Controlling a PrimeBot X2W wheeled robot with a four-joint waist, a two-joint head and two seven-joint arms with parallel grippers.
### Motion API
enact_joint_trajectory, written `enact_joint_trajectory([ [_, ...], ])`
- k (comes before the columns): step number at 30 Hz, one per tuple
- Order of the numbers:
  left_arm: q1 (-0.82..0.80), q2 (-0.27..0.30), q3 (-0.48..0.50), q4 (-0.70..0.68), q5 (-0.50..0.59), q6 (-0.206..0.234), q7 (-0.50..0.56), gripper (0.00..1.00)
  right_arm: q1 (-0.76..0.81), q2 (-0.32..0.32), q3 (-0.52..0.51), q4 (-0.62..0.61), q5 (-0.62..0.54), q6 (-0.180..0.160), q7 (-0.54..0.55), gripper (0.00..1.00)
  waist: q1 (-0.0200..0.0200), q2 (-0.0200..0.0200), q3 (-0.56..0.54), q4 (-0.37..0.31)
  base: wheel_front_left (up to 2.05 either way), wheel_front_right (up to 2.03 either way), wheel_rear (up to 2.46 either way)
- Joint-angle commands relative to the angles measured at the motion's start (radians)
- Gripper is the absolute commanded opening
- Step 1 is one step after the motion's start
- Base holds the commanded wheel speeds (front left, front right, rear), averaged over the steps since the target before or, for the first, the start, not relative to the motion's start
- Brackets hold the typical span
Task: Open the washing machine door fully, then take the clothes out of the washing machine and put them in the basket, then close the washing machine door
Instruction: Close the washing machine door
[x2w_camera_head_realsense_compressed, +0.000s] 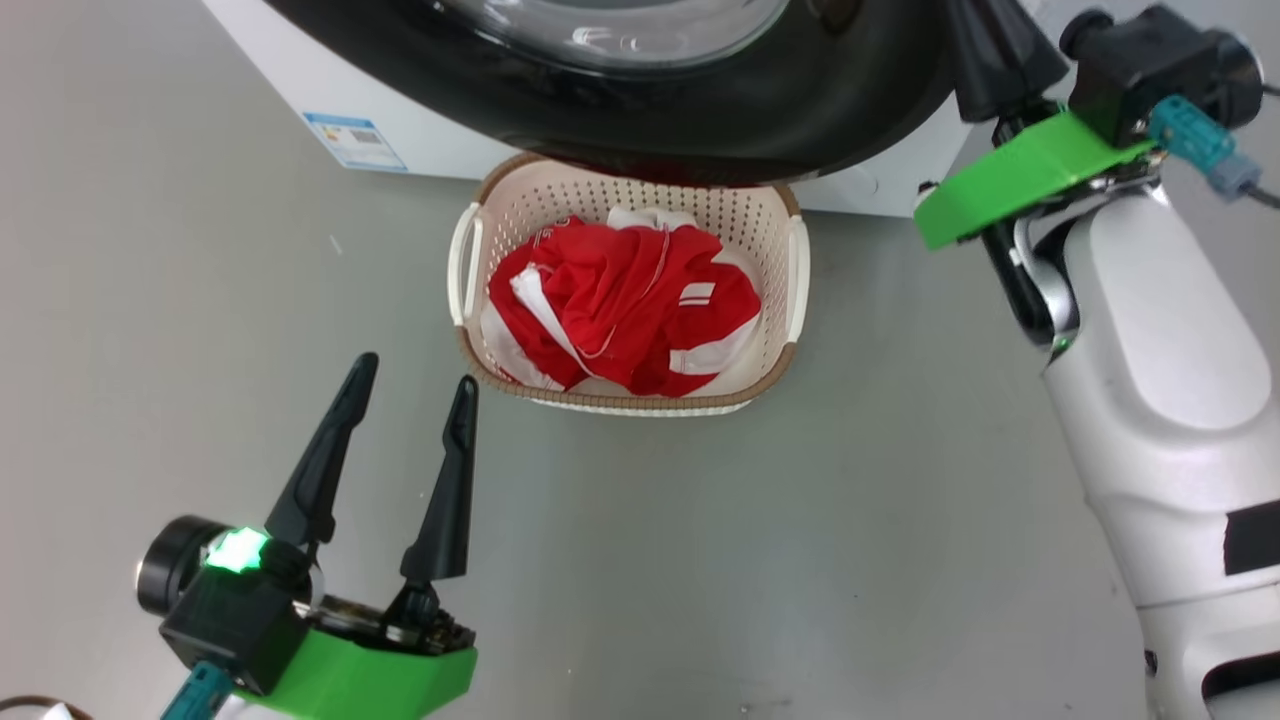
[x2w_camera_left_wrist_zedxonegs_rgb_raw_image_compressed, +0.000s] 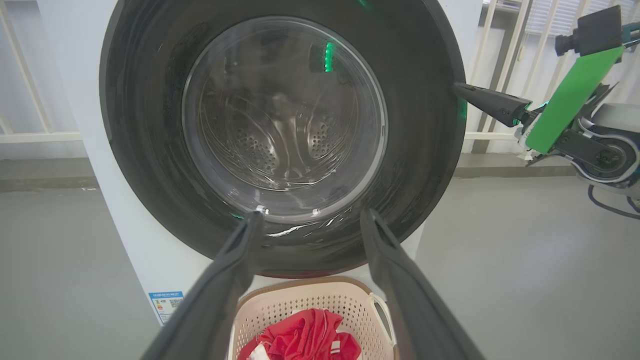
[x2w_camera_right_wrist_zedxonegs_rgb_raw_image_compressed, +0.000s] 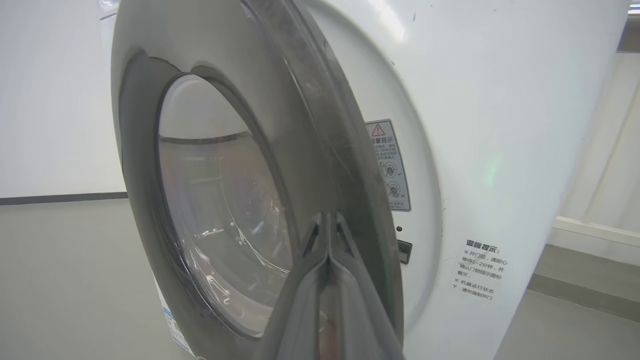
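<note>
Red clothes (x2w_camera_head_realsense_compressed: 620, 300) lie heaped in the basket (x2w_camera_head_realsense_compressed: 620, 402) on the floor (x2w_camera_head_realsense_compressed: 900, 550) before the washing machine (x2w_camera_right_wrist_zedxonegs_rgb_raw_image_compressed: 500, 125), leaving only the door (x2w_camera_left_wrist_zedxonegs_rgb_raw_image_compressed: 150, 150) to close. The right hand (x2w_camera_right_wrist_zedxonegs_rgb_raw_image_compressed: 327, 217), fingers pressed together, sets its tips against the door's rim; a firm push home looks needed. The left hand (x2w_camera_head_realsense_compressed: 418, 375) hovers spread, empty.

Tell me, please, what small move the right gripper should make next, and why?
Probably press the door toward the washing machine: the clothes already lie in the basket, and the shut right gripper sits at the door's edge, which looks slightly ajar.
</note>
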Motion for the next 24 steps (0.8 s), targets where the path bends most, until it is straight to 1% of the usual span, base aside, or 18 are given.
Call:
enact_joint_trajectory([
  [1,-0.028,0.008,0.030,-0.023,0.000,-0.006,-0.005,1.00,-0.028,0.017,0.005,-0.015,-0.013,0.006,-0.006,0.00,0.0000,-0.0001,0.025,0.014,0.00,0.00,0.00],
  [15,-0.070,0.005,0.034,-0.027,-0.005,-0.012,-0.005,1.00,-0.154,0.012,-0.028,0.051,-0.065,0.006,-0.006,0.00,0.0000,-0.0001,0.096,0.026,0.00,0.00,0.00],
  [24,-0.097,0.003,0.024,-0.027,-0.019,-0.014,-0.005,1.00,-0.241,0.008,-0.018,0.105,-0.077,0.006,-0.006,0.00,0.0000,-0.0001,0.138,0.029,0.00,0.00,0.00],
])
